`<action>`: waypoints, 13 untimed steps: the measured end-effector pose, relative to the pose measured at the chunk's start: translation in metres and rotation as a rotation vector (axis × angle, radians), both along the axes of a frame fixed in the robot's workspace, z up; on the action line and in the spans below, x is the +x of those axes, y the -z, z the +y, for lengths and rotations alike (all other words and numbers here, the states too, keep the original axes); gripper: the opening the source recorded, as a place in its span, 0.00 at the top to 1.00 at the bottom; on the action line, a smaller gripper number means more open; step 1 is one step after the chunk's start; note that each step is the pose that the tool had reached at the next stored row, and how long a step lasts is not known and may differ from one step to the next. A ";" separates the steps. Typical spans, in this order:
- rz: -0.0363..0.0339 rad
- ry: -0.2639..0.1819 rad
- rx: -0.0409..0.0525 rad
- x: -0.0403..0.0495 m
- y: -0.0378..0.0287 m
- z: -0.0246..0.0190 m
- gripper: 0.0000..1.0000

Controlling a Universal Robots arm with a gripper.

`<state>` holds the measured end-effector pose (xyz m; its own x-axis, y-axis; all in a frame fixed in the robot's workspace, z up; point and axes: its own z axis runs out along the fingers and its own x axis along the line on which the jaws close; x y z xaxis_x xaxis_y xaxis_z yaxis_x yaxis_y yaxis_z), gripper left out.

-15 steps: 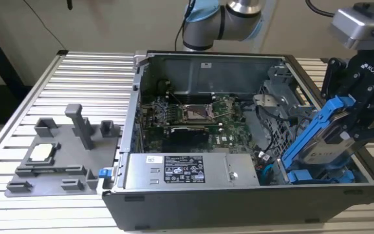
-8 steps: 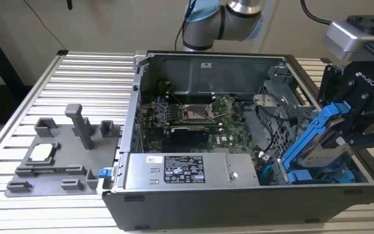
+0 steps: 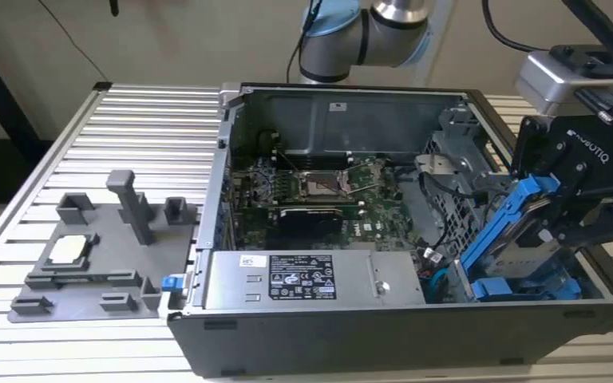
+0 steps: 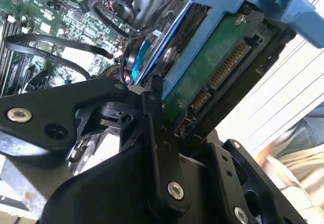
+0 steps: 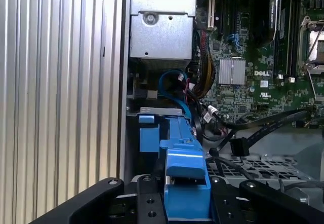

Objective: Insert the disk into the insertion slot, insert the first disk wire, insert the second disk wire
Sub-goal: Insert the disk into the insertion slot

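Note:
My gripper point(image 3: 575, 209) is shut on the disk point(image 3: 520, 227), a drive in a bright blue carrier frame. It holds the disk steeply tilted over the open computer case's corner at the exterior view's right. The disk's lower end reaches down beside the grey sheet-metal drive cage point(image 3: 453, 179); I cannot tell how far it sits in the insertion slot. In the second wrist view the disk's green circuit side point(image 4: 212, 72) and its connectors face the camera above a black finger point(image 4: 152, 127). In the first wrist view the blue carrier point(image 5: 185, 165) stands between the fingers point(image 5: 147, 201).
Inside the open case point(image 3: 216, 239) lie the green motherboard point(image 3: 318, 187) and a grey power supply box point(image 3: 306, 279). Loose black cables point(image 5: 263, 127) and a blue cable point(image 5: 174, 89) run near the cage. A grey fixture point(image 3: 93, 255) sits on the slatted table at the exterior view's left.

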<state>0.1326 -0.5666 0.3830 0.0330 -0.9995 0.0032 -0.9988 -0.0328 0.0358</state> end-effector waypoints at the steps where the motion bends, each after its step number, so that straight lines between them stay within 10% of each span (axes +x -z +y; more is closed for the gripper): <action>1: 0.0000 0.000 -0.0003 0.0000 0.0017 0.0003 0.67; 13: 0.0000 -0.006 0.0001 0.0000 0.0236 0.0008 0.67</action>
